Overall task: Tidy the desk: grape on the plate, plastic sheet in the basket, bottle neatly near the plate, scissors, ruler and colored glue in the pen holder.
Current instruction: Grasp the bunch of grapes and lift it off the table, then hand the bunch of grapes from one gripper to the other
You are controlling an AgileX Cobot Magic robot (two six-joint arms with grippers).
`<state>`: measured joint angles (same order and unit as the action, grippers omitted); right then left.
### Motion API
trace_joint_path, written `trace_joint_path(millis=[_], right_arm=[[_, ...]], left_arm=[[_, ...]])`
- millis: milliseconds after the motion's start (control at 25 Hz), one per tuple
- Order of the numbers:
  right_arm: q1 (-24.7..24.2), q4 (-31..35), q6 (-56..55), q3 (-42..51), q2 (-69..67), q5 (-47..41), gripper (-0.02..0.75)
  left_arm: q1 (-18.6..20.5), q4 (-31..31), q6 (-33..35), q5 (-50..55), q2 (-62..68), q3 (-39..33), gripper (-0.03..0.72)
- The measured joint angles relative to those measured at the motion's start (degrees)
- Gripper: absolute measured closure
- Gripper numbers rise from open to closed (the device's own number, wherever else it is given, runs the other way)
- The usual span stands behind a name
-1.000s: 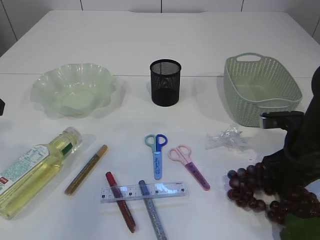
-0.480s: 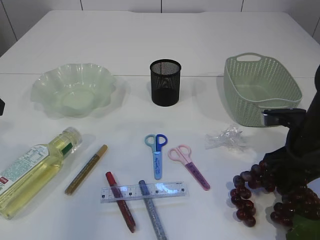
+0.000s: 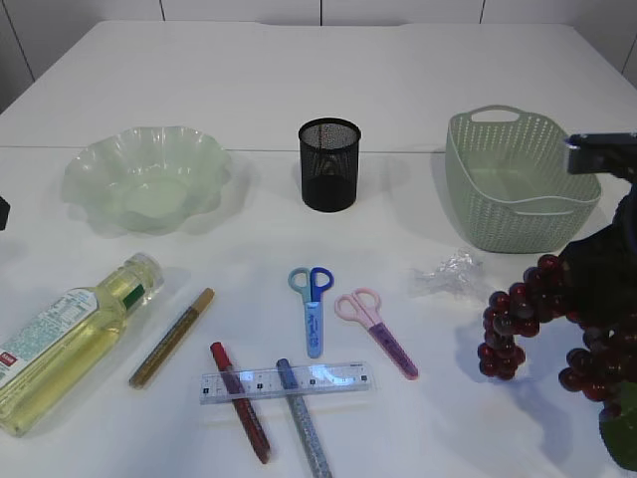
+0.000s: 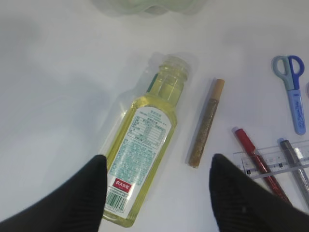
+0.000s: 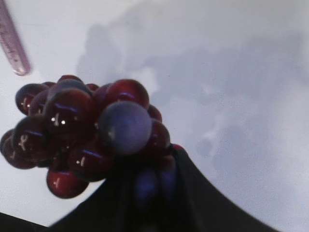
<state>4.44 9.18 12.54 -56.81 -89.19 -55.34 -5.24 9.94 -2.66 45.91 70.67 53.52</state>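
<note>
A dark red grape (image 3: 516, 317) bunch hangs above the table at the right, and my right gripper (image 3: 597, 284) is shut on it. The right wrist view shows the grape (image 5: 87, 130) bulging out of the right gripper (image 5: 154, 193). My left gripper (image 4: 158, 166) hovers open over the lower end of the lying yellow bottle (image 4: 145, 145). The bottle (image 3: 70, 334) lies at the front left. Blue scissors (image 3: 313, 309), pink scissors (image 3: 380, 336), a clear ruler (image 3: 286, 381) and gold (image 3: 171, 339), red (image 3: 239, 401) and silver (image 3: 302, 418) colored glue lie in front of the black pen holder (image 3: 329, 164). The crumpled plastic sheet (image 3: 448, 274) lies near the basket (image 3: 468, 189). The green plate (image 3: 100, 159) sits back left.
The ruler rests across the red and silver glue pens. The basket stands just behind the raised grape bunch. The table's front edge runs close below the glue pens, and a green leaf (image 3: 622, 438) hangs at the lower right corner.
My right gripper has closed on the grape bunch and risen, lifting it off the table. The left gripper and everything else on the desk stay where they were.
</note>
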Motion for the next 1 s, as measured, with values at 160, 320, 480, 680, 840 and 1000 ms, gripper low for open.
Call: trace_joint_path(millis=[160,320,480,680,840,1000], right_arm=[[0.0,3.4,2.4,0.1,6.9,-1.2,0.555],[0.0,10.9,7.2,0.2,13.5,-1.7,0.555],[0.0,20.1,10.8,0.2,16.4,-3.1,0.555],[2.1,27.8,15.1,-1.7,16.5,-4.4,0.555],[8.3,28.5,15.5,-5.8,16.5,-3.3,0.555],[13.9,28.7,15.6,-9.0,15.8,-0.9,0.556]], left_arm=[[0.0,0.0,0.5,0.0,0.0,0.0,0.203],[-0.2,0.2,4.1,0.0,0.0,0.0,0.206],[-2.5,1.3,6.8,-0.1,0.0,0.0,0.209],[-7.1,4.9,11.5,-1.5,0.0,0.0,0.210],[-10.1,8.2,14.9,-3.4,0.0,0.0,0.210],[-11.3,15.2,19.9,-3.7,0.0,0.6,0.210]])
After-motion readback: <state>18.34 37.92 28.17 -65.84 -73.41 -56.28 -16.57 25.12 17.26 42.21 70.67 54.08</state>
